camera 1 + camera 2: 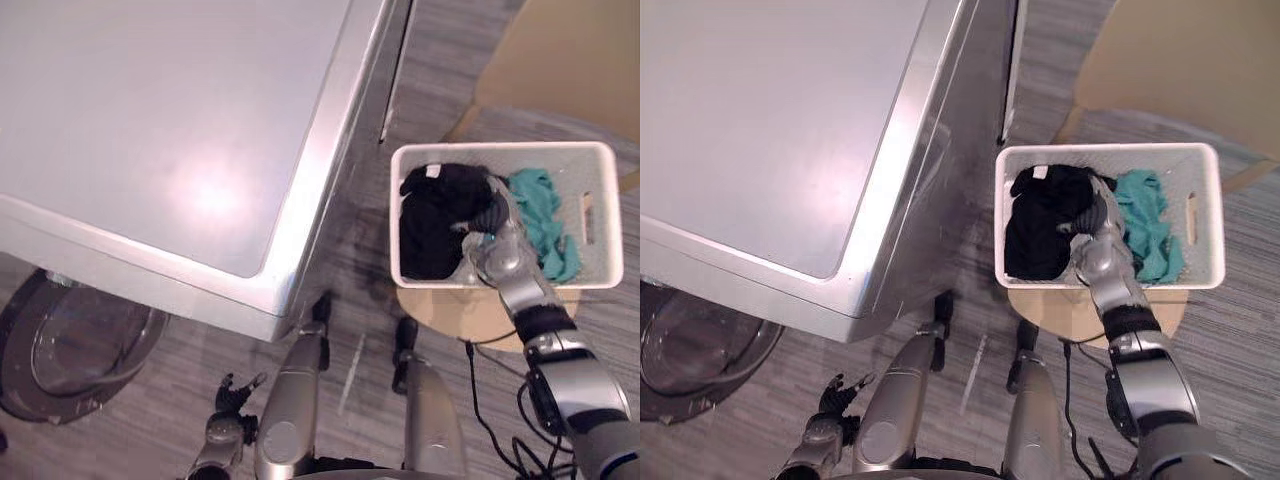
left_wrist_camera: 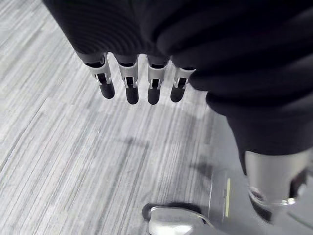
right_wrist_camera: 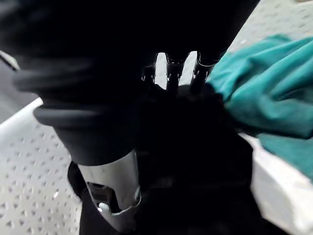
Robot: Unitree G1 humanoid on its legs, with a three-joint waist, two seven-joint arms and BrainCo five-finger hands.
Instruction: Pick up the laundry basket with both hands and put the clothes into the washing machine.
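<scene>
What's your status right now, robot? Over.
Left hand open, low by floor. Right hand in laundry basket, on black clothes. Basket sits on stool; washer door open.

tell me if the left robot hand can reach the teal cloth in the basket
Probably not: the left robot hand hangs low over the floor, well apart from the basket, where the right robot hand lies beside the teal cloth.
</scene>
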